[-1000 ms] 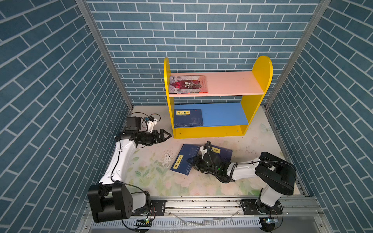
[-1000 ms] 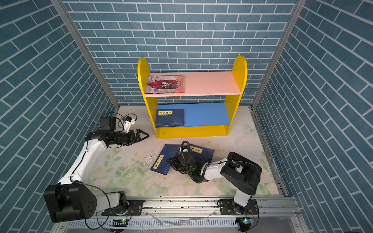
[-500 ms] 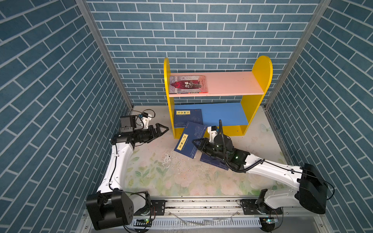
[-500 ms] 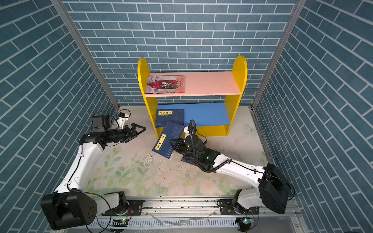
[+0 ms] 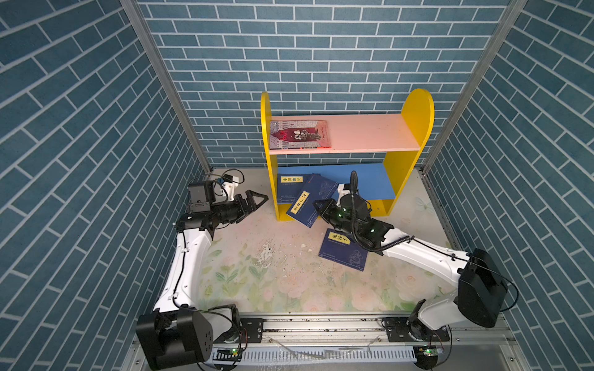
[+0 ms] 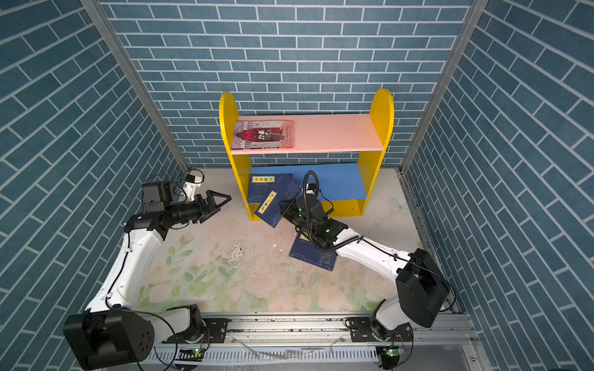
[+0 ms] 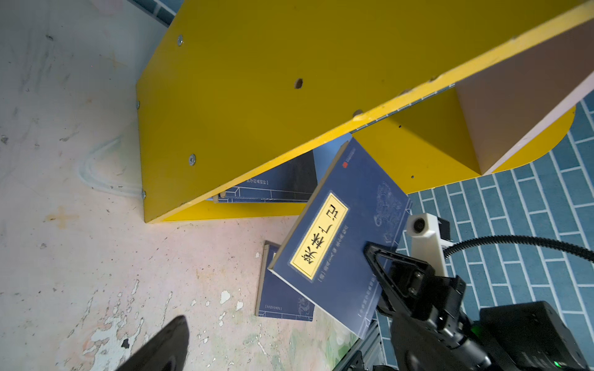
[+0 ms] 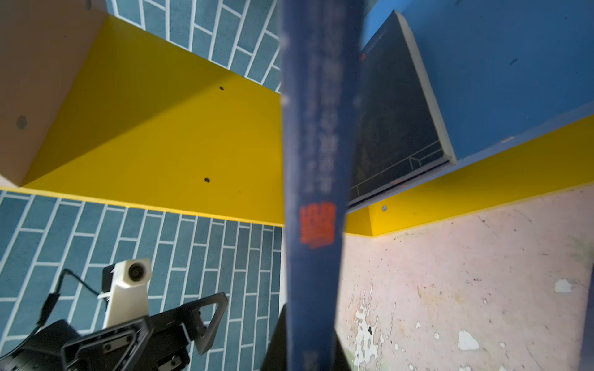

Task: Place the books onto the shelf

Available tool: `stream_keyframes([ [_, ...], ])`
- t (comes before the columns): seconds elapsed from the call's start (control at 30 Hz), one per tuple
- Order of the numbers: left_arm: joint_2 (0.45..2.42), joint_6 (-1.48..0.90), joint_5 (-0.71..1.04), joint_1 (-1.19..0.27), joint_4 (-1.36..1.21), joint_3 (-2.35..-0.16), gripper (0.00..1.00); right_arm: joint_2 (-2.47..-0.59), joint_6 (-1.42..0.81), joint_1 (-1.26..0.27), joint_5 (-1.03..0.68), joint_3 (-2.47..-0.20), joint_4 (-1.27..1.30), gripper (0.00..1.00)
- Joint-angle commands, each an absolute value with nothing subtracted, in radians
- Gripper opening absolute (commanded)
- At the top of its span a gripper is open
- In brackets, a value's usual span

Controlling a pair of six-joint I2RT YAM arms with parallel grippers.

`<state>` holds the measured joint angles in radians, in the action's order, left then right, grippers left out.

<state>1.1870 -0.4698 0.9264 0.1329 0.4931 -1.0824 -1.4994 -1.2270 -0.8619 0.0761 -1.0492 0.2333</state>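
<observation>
Left wrist view: right gripper [image 7: 369, 253] pinches a tilted navy softcover book [image 7: 353, 192], yellow wooden shelf [image 7: 257, 96] just beyond; left gripper [image 5: 257, 205] spread.

shelf book [image 5: 300, 135] — on upper board [image 5: 369, 133], left end | table book [image 5: 340, 253] — before shelf [image 5: 418, 109]

Two-tier shelf [image 5: 414, 128] with yellow round-topped sides is stood upright at the back; grey-and-red book [image 5: 300, 134] is laid flat at the left end of pink upper board [image 5: 363, 131]; navy book [image 5: 287, 192] is laid flat on blue lower board [image 5: 369, 180], left end; second navy book [image 5: 305, 205] is held tilted at the shelf's lower front, overlapping the first, clamped by right gripper [image 5: 319, 207]; third navy book [image 5: 342, 253] lies flat in front of the shelf.
</observation>
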Motion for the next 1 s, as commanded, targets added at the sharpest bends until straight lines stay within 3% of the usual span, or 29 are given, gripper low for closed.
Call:
stream_keyframes([
  [0.0,1.163,-0.490,0.949,0.139,0.460,-1.084,0.99,-1.524,-1.257,-0.851,0.155,-1.049,0.401,0.07],
  [0.47,1.135,-0.527,0.986,0.139,0.444,-1.098,1.00,-1.581,-1.270,-0.848,0.199,-1.155,0.459,0.08],
  [0.97,1.132,-0.557,1.014,0.140,0.423,-1.068,1.00,-1.757,-1.378,-0.871,0.481,-1.268,0.556,0.09],
])
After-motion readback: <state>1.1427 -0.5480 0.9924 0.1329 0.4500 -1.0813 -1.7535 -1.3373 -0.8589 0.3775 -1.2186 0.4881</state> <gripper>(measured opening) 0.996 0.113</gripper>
